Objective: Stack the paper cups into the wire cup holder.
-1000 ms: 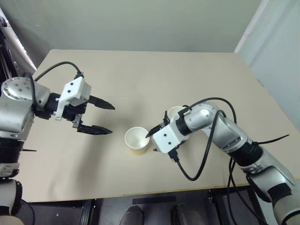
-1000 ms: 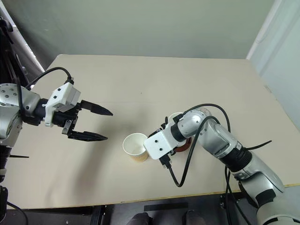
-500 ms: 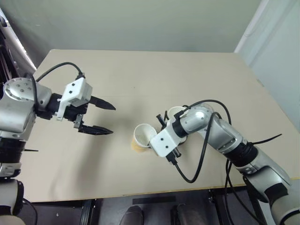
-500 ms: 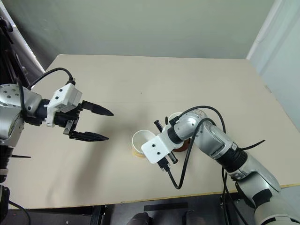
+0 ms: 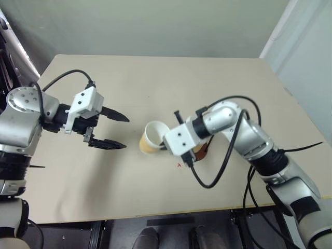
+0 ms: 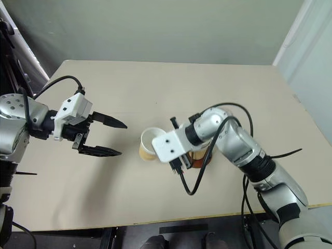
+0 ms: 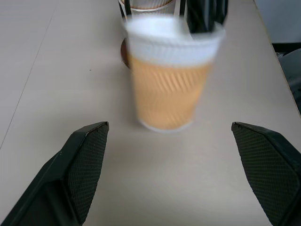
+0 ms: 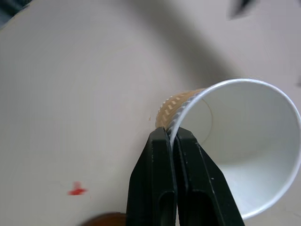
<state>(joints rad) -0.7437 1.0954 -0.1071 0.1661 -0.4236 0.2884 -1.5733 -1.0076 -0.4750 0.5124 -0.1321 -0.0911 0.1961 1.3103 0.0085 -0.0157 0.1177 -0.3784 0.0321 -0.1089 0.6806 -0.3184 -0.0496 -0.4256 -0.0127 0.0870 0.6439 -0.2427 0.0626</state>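
I've got my right hand (image 8: pixel 173 141) pinched tight on the rim of one paper cup (image 5: pixel 151 137), one finger inside the wall and one outside, and the cup hangs tilted just above the tabletop (image 5: pixel 155 83). The grip is thin, so a quick swing could fold the rim or let the cup slip and roll. The wire cup holder (image 5: pixel 199 150) sits right behind my wrist with another cup (image 7: pixel 148 4) in it, and clipping its wires could tip it. My left hand (image 5: pixel 115 130) waits nearby, spread wide and empty.
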